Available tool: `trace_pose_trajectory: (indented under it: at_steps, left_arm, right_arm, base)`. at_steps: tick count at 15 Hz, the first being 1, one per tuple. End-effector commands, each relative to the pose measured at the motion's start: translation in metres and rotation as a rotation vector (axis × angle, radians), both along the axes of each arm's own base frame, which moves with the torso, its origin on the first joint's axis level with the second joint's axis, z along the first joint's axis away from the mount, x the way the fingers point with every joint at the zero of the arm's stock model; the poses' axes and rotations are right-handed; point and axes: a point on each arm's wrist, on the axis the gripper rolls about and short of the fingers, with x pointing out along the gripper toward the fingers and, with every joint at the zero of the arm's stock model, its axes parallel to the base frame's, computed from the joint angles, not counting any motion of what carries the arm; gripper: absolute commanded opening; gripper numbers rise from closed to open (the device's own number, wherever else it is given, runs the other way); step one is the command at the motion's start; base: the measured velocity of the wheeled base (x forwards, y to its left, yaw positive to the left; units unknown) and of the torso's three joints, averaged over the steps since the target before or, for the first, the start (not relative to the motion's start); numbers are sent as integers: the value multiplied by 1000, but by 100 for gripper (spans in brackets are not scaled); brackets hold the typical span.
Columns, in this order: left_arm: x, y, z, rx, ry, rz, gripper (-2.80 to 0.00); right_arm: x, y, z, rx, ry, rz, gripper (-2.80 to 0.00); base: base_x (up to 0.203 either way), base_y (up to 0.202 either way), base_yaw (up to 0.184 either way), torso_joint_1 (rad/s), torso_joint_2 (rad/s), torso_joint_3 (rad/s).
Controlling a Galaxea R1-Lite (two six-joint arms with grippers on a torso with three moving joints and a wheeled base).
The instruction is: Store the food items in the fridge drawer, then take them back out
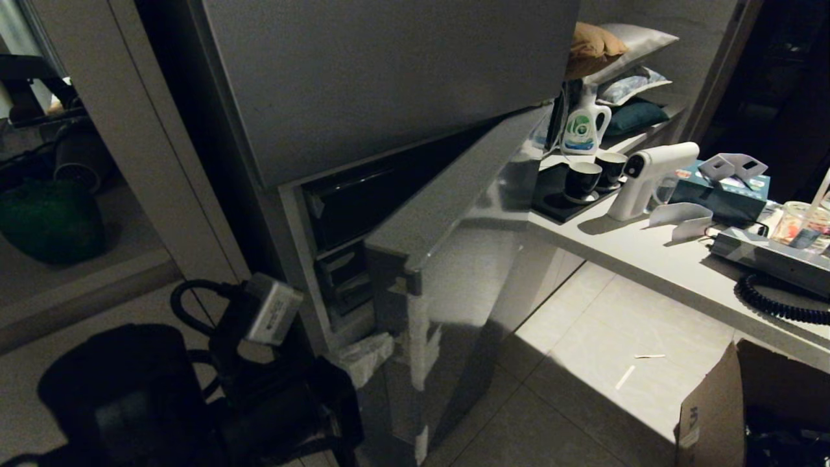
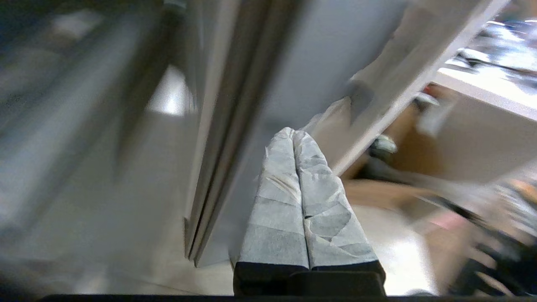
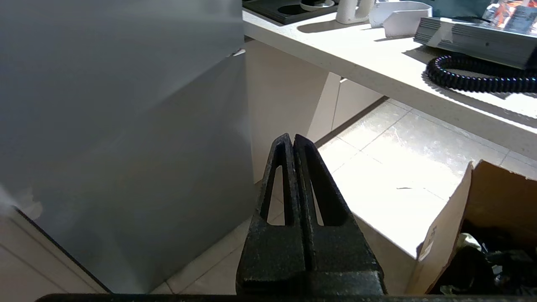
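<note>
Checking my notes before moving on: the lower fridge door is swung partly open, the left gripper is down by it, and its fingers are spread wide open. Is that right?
Not quite. The left gripper is shut, its wrapped fingers pressed together, as the left wrist view shows. The rest holds: the lower fridge door is partly open with that gripper beside it.

Brushed grey steel, dully reflective, on the fridge door (image 1: 454,259) at frame centre. Crinkled pale cloth tape around the left gripper (image 2: 293,133) fingers (image 2: 277,218); coarse matt black plastic on the right gripper (image 3: 292,136). Glossy ceramic floor tiles (image 1: 583,363) lower right, beside raw brown cardboard box (image 1: 713,408). Smooth matt white countertop (image 1: 648,259); shiny dark glazed cups (image 1: 582,180).
</note>
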Motion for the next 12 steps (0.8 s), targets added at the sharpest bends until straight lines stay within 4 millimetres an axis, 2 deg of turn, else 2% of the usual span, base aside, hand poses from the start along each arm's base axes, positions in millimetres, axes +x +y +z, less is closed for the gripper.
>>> trace_pose_trajectory:
  at_steps: [1, 4, 7, 10, 12]
  left_arm:
    - [-15, -14, 2, -55, 3, -96, -280]
    - [-31, -20, -5, -63, 33, -226, -280]
    - [-34, -13, -3, -64, 17, -184, -280]
    - [-44, 9, 26, -170, -77, -68, -280]
    - [-46, 41, 50, -259, -179, 60, -280]
  right_arm:
    - [2, 0, -8, 0, 28, 0, -280]
    - [2, 0, -8, 0, 28, 0, -280]
    - [2, 0, -8, 0, 28, 0, -280]
    - [2, 0, -8, -1, 28, 0, -280]
    - [2, 0, -8, -1, 28, 0, -280]
  base:
    - [0, 0, 0, 0, 0, 0]
    - [0, 0, 0, 0, 0, 0]
    - [0, 0, 0, 0, 0, 0]
    - [0, 0, 0, 0, 0, 0]
    - [0, 0, 0, 0, 0, 0]
